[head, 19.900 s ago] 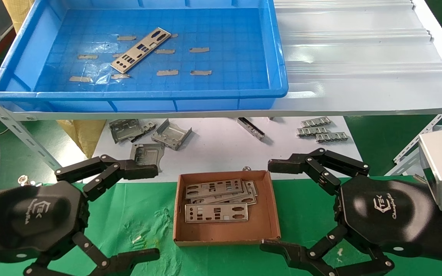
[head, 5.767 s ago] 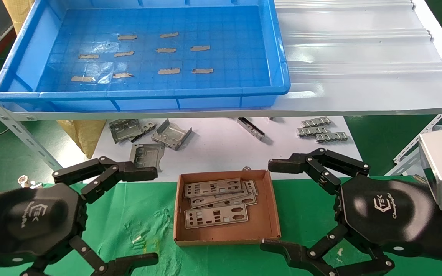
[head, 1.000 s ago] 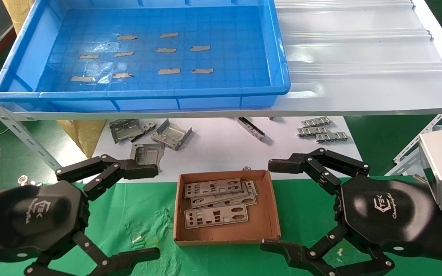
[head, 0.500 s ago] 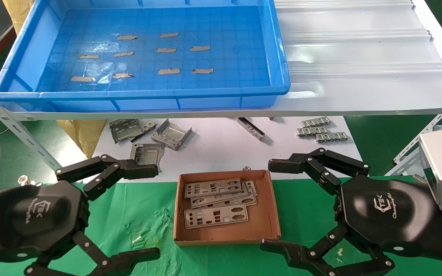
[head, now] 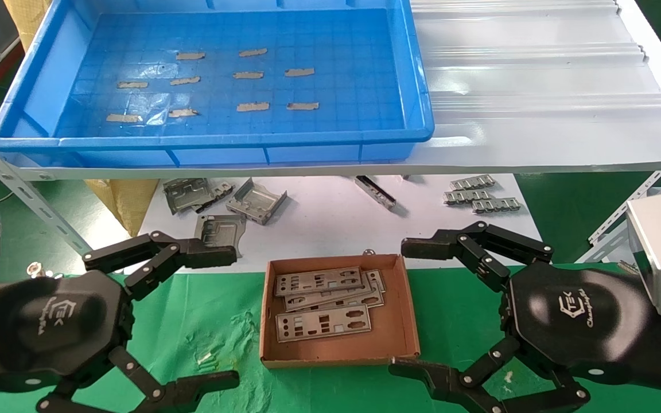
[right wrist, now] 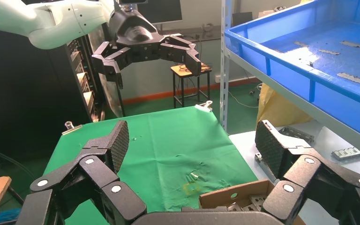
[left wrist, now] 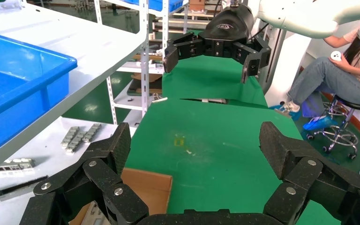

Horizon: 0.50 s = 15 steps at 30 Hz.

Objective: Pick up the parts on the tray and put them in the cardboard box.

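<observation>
The cardboard box (head: 339,310) sits on the green cloth (head: 216,327), and everything else can be placed from it. Inside the box lie the parts (head: 323,303), thin silver-grey plates with small cut-outs, stacked loosely and overlapping, one plate nearest the box's front wall and the others fanned behind it. Beyond the box, up on the white corrugated sheet (head: 537,86) of the shelf, stands the blue tray (head: 416,74); its grid floor carries only bits of brownish tape (head: 250,106) and a patch of clear film.

To the left of the box, the left gripper (head: 228,318) hovers over the green cloth with its fingers spread wide and nothing between them. To the right of the box, the right gripper (head: 412,307) hangs at about the same height, likewise wide open and holding nothing. In the left wrist view the left gripper (left wrist: 194,145) frames the green cloth and a corner of the cardboard box (left wrist: 145,187); the right wrist view shows the right gripper (right wrist: 192,147) above the box's rim (right wrist: 225,199).

On the white surface behind the box, under the shelf, lie bent metal brackets (head: 256,202) to the left and small ribbed grey strips (head: 482,195) to the right.
</observation>
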Available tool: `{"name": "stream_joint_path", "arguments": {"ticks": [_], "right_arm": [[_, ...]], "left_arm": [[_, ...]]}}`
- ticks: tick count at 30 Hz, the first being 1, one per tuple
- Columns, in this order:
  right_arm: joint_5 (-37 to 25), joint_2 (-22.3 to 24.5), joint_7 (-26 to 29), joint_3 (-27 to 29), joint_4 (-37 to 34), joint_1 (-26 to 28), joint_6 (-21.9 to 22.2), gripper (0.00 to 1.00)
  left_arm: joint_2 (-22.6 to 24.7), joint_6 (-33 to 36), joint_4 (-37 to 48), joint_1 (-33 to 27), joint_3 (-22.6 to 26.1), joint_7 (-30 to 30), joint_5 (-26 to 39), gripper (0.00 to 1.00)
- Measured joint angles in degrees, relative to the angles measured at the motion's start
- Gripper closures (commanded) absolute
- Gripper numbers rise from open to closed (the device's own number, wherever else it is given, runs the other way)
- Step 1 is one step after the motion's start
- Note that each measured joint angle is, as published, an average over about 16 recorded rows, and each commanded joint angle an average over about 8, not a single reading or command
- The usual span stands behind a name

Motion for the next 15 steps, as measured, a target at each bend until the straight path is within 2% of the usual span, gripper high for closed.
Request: {"name": "stream_joint_path", "arguments": {"ticks": [15], "right_arm": [[0.0, 0.0, 0.0, 0.0, 0.0, 0.0, 0.0, 0.0]], "left_arm": [[0.0, 0.0, 0.0, 0.0, 0.0, 0.0, 0.0, 0.0]]}}
